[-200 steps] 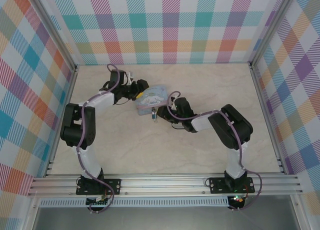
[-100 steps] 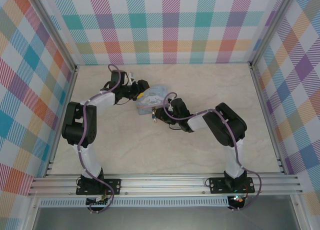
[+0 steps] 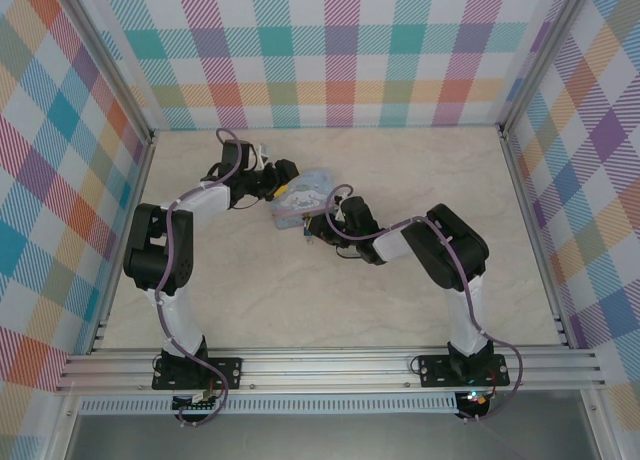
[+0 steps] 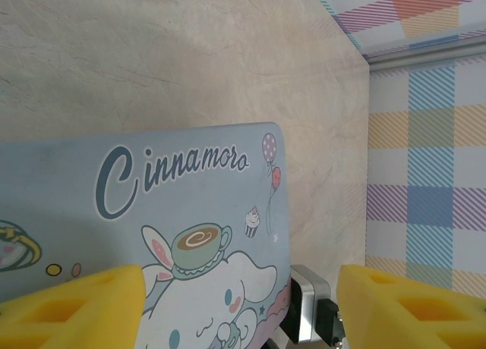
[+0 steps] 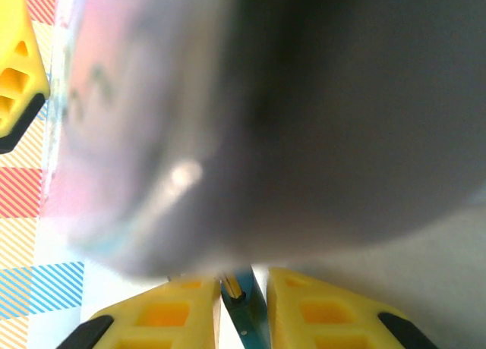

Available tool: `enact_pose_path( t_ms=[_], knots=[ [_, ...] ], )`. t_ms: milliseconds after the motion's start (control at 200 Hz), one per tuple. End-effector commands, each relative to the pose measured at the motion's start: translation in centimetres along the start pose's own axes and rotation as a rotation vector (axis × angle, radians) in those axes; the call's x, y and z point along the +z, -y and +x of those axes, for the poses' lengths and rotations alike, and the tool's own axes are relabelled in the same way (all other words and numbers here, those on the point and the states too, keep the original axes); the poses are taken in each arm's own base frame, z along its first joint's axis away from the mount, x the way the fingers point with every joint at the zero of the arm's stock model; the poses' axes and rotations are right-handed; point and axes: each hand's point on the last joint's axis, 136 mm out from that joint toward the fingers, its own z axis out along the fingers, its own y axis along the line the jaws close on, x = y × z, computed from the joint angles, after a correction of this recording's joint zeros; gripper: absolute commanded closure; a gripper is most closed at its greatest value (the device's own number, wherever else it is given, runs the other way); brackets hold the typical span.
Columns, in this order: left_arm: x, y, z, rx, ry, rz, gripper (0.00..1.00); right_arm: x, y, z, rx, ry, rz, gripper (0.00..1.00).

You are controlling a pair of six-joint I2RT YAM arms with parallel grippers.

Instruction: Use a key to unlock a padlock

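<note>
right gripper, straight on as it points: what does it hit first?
The blue Cinnamoroll tin. The right gripper, padlock pinched between its fingers, points at the tin's near edge. Its wrist view shows the tin as a close blur, so probably near contact.

Bright, even light; soft shadows; right wrist view badly blurred up close.

Tin point(image 4: 190, 212) cropped left and below

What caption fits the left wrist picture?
Left gripper open around the edge of a pale blue cartoon tin on the marbled table.
</note>
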Motion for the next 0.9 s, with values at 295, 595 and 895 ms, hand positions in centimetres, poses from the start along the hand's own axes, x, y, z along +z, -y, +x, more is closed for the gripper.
enact_pose_path(
  t_ms=[295, 595, 895],
  knots=[
    [0.3, -0.9, 0.6, 0.001, -0.012, -0.021, 0.33, -0.1, 0.2, 0.7, 0.026, 0.003, 0.004, 0.91],
    [-0.1, -2.0, 2.0, -0.002, -0.020, -0.043, 0.33, -0.9, -0.2, -1.1, 0.148, 0.102, -0.020, 0.92],
    [-0.9, -3.0, 3.7, -0.006, -0.007, -0.070, 0.33, -1.6, 0.6, -2.9, 0.309, 0.228, -0.016, 0.94]
  ],
)
